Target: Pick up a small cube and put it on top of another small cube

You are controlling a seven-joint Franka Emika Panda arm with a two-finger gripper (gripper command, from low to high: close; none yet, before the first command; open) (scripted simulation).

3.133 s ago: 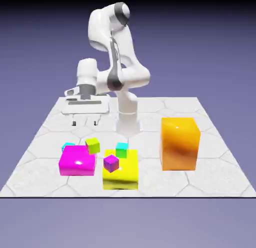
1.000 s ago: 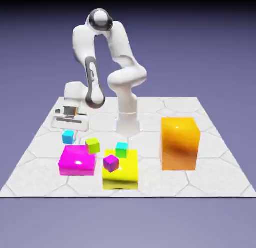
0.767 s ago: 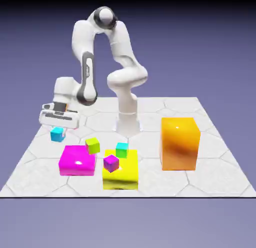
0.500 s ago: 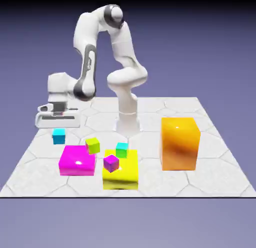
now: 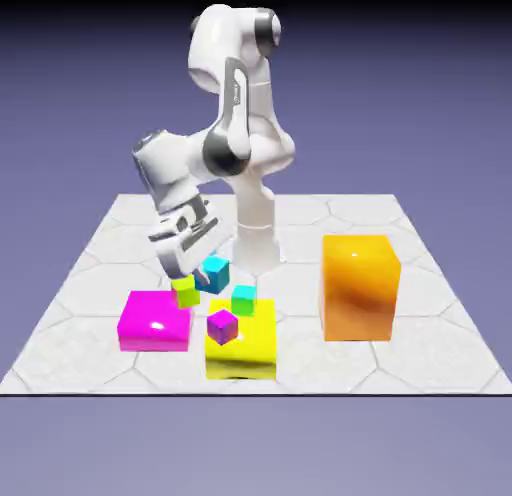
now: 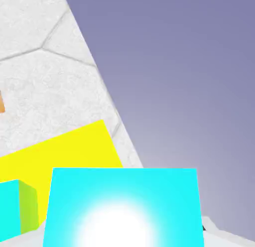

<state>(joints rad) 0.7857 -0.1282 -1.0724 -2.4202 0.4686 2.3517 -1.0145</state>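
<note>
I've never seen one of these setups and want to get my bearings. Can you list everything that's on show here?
Table: one, pale grey hexagon pattern, under everything.
Orange block: one, tall, exterior view's right.
Yellow block: one, flat, front middle.
Magenta block: one, flat, exterior view's left.
Purple cube: one, small, on the yellow block.
Turquoise cube: one, small, greenish, at the yellow block's back edge.
Lime-green cube: one, small, at the magenta block's back corner.
Cyan cube: one, small, bright, held off the table.
Arm: one, white.
End effector: one, shut on the cyan cube.
</note>
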